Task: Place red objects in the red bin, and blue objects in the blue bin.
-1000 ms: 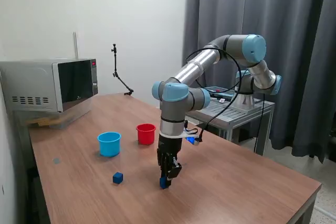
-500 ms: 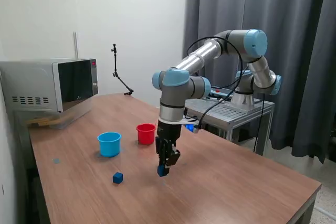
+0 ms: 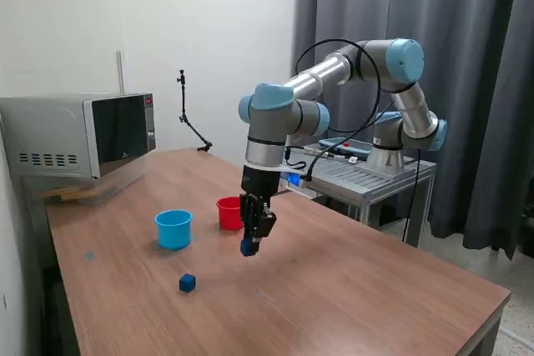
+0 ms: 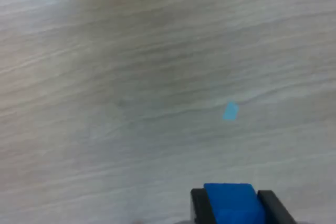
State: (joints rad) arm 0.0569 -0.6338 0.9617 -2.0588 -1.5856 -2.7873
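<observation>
Gripper grasps one blue cube near the red bin; second cube remains unsorted.

The pincer hangs above the wooden counter, pointing down, its fingers closed on a small dark blue cube held clear of the surface. The red cup stands just behind the pincer, partly hidden by it. The light blue cup sits beside the red one, farther from the pincer toward the exterior view's left. A second dark blue cube lies on the counter, below and nearer the camera than the pincer, well apart from it.
</observation>
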